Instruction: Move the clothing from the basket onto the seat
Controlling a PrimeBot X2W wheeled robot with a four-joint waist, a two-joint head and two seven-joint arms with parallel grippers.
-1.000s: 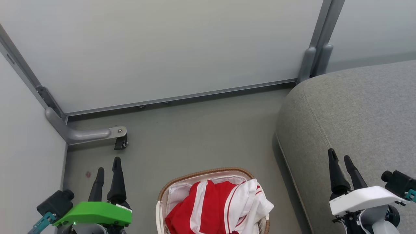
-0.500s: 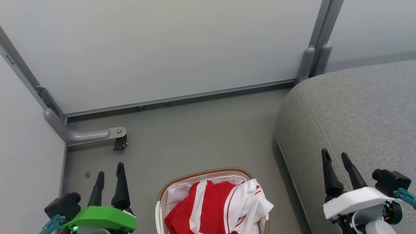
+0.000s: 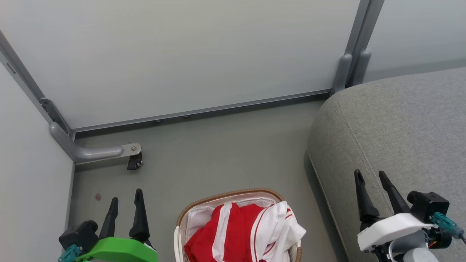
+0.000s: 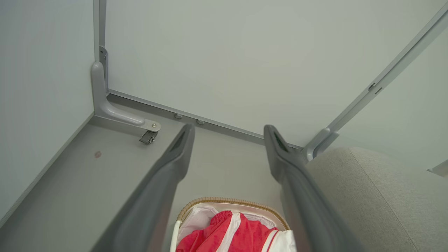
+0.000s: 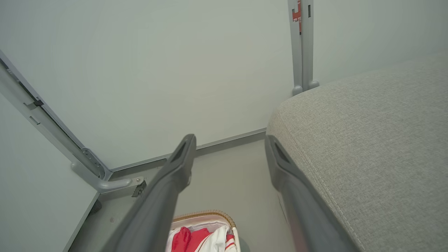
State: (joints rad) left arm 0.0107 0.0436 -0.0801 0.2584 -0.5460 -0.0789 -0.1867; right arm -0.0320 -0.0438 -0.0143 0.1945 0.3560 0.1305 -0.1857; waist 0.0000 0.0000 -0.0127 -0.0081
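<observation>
Grey floor (image 3: 218, 145) | clothing (image 3: 236, 233) in basket (image 3: 233, 190) | left end effector (image 3: 126, 195), right end effector (image 3: 370, 172) agape, empty | right-wrist view: red-tagged post (image 5: 301, 45)

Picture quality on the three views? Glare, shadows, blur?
Head view: soft even light, no glare, faint shadow on floor beside sofa. Left wrist view: jaws blurred up close, basket sharp. Right wrist view: same jaw blur, sofa weave crisp.
</observation>
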